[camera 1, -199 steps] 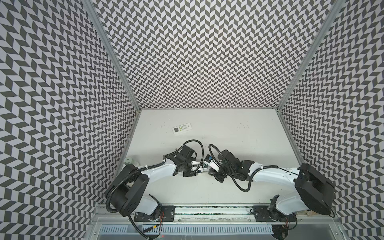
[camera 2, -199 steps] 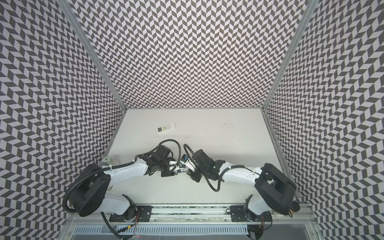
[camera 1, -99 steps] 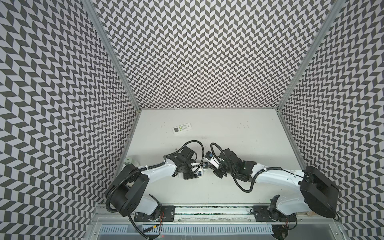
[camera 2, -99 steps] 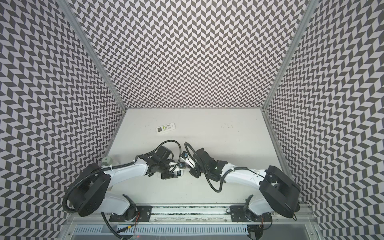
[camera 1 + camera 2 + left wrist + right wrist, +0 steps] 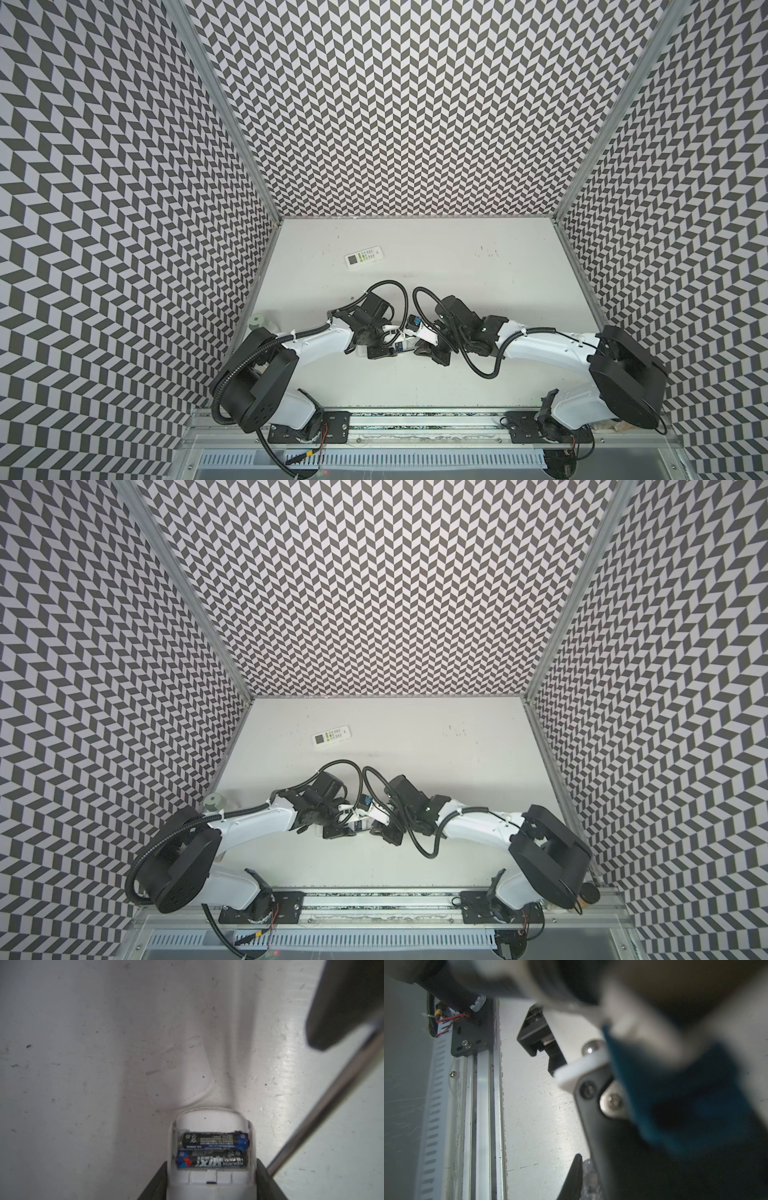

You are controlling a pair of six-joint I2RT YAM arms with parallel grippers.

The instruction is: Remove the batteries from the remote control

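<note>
My left gripper (image 5: 211, 1177) is shut on a white remote control (image 5: 211, 1186), gripping its sides; the battery bay faces the left wrist camera with no cover on it. Two black batteries (image 5: 214, 1141) (image 5: 212, 1162) lie side by side in the bay. The white battery cover (image 5: 178, 1078) lies flat on the table just beyond the remote. My right gripper (image 5: 589, 1172) is shut on the clear handle of a screwdriver (image 5: 588, 1178). Its metal shaft (image 5: 324, 1103) slants past one side of the remote, clear of the batteries. In both top views the left gripper (image 5: 384, 347) (image 5: 338, 827) and right gripper (image 5: 430, 351) (image 5: 384, 829) meet at the table's front middle.
A second white remote (image 5: 364, 257) (image 5: 331, 737) lies face up at the back left of the table (image 5: 478, 270). A small pale round thing (image 5: 257, 274) (image 5: 214, 800) stands against the left wall. The rail (image 5: 483, 1126) with the arm mounts runs along the front edge.
The right arm drew a little away from the remote half a second ago and has come back close beside it. The left arm has kept still with the remote.
</note>
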